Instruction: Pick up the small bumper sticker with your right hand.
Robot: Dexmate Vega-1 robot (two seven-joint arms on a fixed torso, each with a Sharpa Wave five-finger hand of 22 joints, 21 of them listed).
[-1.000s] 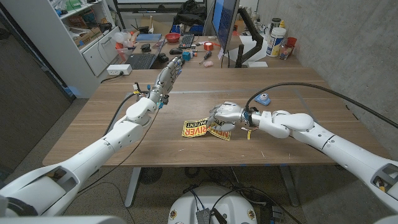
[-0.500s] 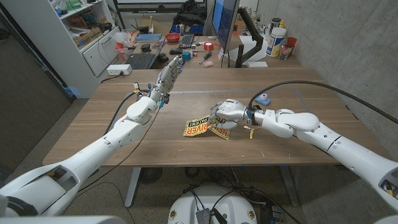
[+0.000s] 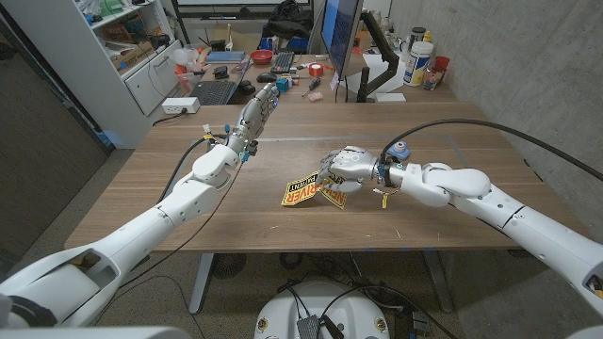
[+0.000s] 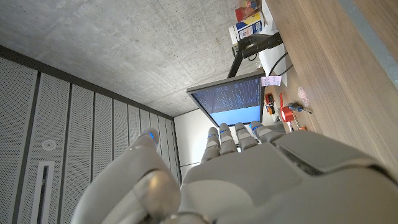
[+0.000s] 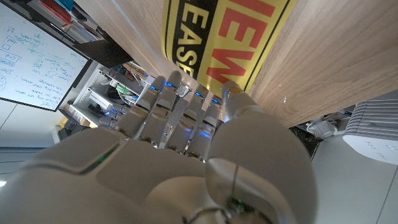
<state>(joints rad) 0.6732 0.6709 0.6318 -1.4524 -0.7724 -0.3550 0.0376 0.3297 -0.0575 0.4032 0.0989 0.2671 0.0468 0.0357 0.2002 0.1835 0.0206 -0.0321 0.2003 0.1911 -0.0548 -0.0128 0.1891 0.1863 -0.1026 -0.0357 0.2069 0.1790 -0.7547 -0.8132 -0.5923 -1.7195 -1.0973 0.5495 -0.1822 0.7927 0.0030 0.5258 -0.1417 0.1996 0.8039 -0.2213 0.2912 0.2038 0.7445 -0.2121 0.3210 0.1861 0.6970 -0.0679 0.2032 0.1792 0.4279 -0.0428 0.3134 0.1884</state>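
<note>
Head view: I've got both arms over the wooden table (image 3: 188, 179), R hand working, L hand idle.
R hand (image 3: 347, 166): fingers curled down onto the middle of the small bumper sticker's far edge; looks like it's pinching it there, one half sticks out toward my L arm, the other toward the near side.
Sticker: yellow/black w/ red lettering, tilted, far edge looks raised off the wood, can't tell how high.
R wrist view: fingers (image 5: 180, 106) bunched close together right at the sticker (image 5: 230, 37); big red letters just beyond the fingertips. Actual contact pt hidden by my own hand.
L hand (image 3: 257, 111): well apart from the sticker, held up above the table's far-L part, fingers straight and side by side, holding nothing.
L wrist view: L hand (image 4: 249, 168) w/ fingers extended, monitor (image 4: 231, 99) beyond the fingertips.
Beyond R hand: small blue thing (image 3: 399, 149) on the table just past the R wrist.
Bkgd: cluttered desk w/ keyboard (image 3: 215, 91) beyond the L fingertips.
</note>
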